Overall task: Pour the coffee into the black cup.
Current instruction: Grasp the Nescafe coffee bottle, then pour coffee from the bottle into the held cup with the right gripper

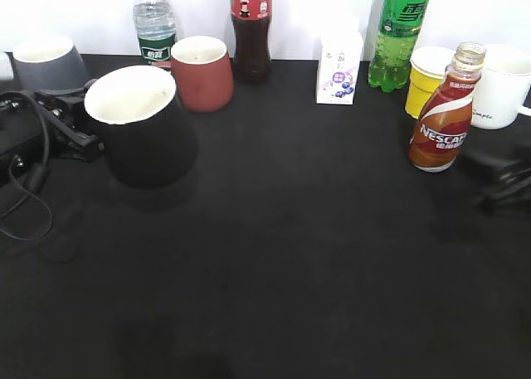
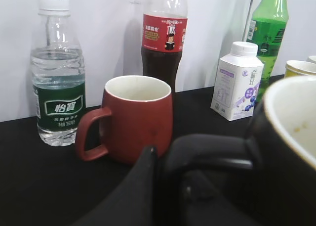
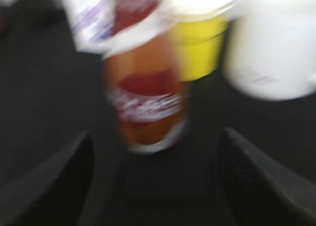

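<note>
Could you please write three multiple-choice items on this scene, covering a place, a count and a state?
1. Where does the coffee bottle stand?
A. beside the yellow cup
B. beside the water bottle
C. inside the black cup

2. How many capped or uncapped bottles stand along the back wall?
A. one
B. three
C. five

3. How is the right gripper?
A. shut on the coffee bottle
B. open, the bottle ahead of it
C. holding the white mug

Answers: 1 A, it stands just right of the yellow cup. 2 B, water, dark drink and green bottles. 3 B, its fingers stand wide apart, short of the bottle.
</note>
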Motion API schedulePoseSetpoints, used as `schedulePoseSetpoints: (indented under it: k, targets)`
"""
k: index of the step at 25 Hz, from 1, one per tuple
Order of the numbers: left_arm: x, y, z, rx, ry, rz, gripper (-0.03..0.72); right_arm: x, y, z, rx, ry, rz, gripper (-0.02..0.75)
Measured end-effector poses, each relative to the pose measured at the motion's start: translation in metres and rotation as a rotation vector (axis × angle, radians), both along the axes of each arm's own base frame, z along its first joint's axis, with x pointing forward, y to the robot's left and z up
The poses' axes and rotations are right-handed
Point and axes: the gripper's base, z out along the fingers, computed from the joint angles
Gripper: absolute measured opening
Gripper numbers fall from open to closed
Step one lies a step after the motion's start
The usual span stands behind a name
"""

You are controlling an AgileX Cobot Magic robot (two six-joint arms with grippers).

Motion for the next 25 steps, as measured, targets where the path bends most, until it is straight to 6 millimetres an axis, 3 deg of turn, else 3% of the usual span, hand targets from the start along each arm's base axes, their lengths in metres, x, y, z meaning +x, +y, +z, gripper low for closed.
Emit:
schedulePoseSetpoints:
  k: [9,13,15,17,23,25]
  targets:
    - [0.000,0.000,0.000,-0.001,0.001,-0.001,0.048,0.067,0.008,-0.032,-0.010,0.022,0.102,0.631]
    - [0.000,0.000,0.000,-0.002,0.002,-0.001,0.048,0.098,0.014,-0.029,0.014,-0.041,0.171,0.631]
    - [0.000,0.000,0.000,-0.001,0.002,-0.002,0.048,0.101,0.013,-0.026,0.037,-0.063,0.161,0.607]
    - [0.000,0.000,0.000,-0.001,0.002,-0.002,0.048,0.101,0.013,-0.026,0.040,-0.067,0.162,0.526]
    - [-0.001,-0.001,0.000,0.002,0.001,-0.009,0.048,0.101,0.014,-0.025,0.078,-0.067,0.153,0.526]
    - [-0.002,-0.007,0.000,0.004,0.003,-0.040,0.048,0.099,0.019,-0.013,0.089,-0.117,0.217,0.526]
